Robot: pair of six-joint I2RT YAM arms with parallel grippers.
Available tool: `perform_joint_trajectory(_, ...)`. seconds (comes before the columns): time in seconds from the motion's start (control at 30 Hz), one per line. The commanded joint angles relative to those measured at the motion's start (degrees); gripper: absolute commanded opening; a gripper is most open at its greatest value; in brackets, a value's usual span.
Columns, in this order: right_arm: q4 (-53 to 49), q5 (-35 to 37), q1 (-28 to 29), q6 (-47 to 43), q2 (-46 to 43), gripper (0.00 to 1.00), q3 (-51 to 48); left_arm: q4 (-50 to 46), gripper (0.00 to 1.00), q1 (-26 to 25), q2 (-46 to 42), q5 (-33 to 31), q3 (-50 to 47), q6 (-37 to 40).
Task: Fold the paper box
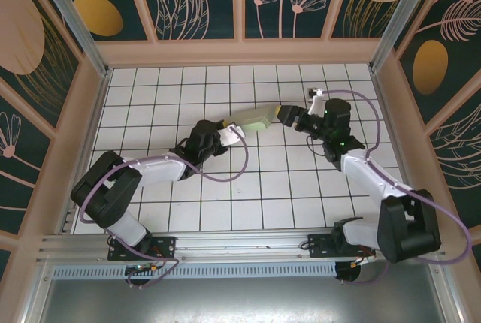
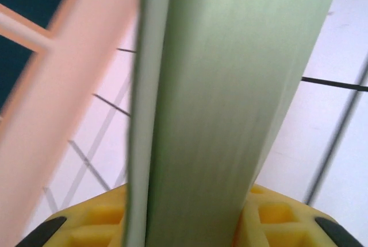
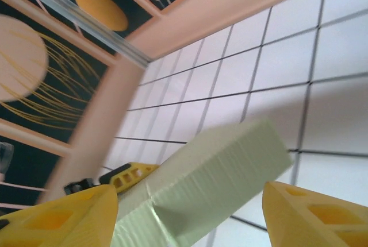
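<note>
One paper box (image 1: 257, 122), pale mint-green card with a faint ribbed sheen, is folded into a flat slab with crisp long edges and a creased flap line at one end. It sits over the middle of the tabletop (image 1: 150, 98), a little towards the far side, with its long axis running between the two claws.

There are two arms, each with one claw. The left claw (image 1: 228, 124) is clamped on the box's left end, and in its wrist view the card passes straight between its yellow fingers (image 2: 86, 230). The right claw (image 1: 284, 113) is spread wide just beside the box's right end, with its fingers (image 3: 63, 218) apart from the card.

White gridded tiles lie open on every side of the box, the far wall (image 1: 240, 51) is several tile rows back, and both side walls are well apart from it
</note>
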Motion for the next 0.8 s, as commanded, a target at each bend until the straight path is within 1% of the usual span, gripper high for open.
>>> perform_joint_trajectory(0.0,-16.42,9.13,0.19,-18.3,-4.0,0.67,4.88,-18.13,0.29,0.16,-0.89,6.17,5.22,-6.91)
perform_joint_trajectory(0.1,-21.32,11.68,1.52,-24.4,-5.31,0.66,7.38,-28.11,0.3,0.27,-0.52,6.6,9.11,-8.35)
perform_joint_trajectory(0.2,-24.33,13.36,4.29,-29.37,-5.65,0.65,8.88,-36.94,0.31,0.28,-0.84,6.93,12.1,-9.65)
perform_joint_trajectory(0.23,-24.94,14.52,5.51,-31.04,-5.52,0.65,9.21,-39.76,0.31,0.24,-0.93,7.06,14.66,-9.97)
perform_joint_trajectory(0.33,-26.04,18.18,9.69,-36.43,-4.78,0.65,9.59,-45.92,0.31,0.22,-1.02,7.19,17.89,-9.9)
perform_joint_trajectory(0.4,-26.45,19.9,11.48,-38.62,-3.55,0.64,10.19,-49.92,0.31,0.22,-0.93,7.42,19.69,-9.82)
perform_joint_trajectory(0.47,-27.04,19.19,12.02,-39.55,-2.09,0.61,11.25,-53.88,0.31,0.28,-0.41,7.54,21.45,-10.05)
perform_joint_trajectory(0.57,-28.06,17.05,12.57,-40.8,0.12,0.5,12.9,-60.23,0.31,0.23,0.58,7.56,24.04,-10.55)
perform_joint_trajectory(0.6,-28.63,15.59,12.69,-41.32,0.88,0.48,13.51,-62.5,0.31,0.26,1.09,7.3,25.09,-10.92)
perform_joint_trajectory(0.67,-29.41,13.18,12.83,-41.65,2.31,0.45,14.44,-67.55,0.32,0.21,2.53,7.61,27.61,-11.36)
perform_joint_trajectory(0.77,-30.09,10.65,12.96,-42.54,4.41,0.44,15.24,-72.42,0.33,0.25,4.33,8.38,30.24,-11.5)
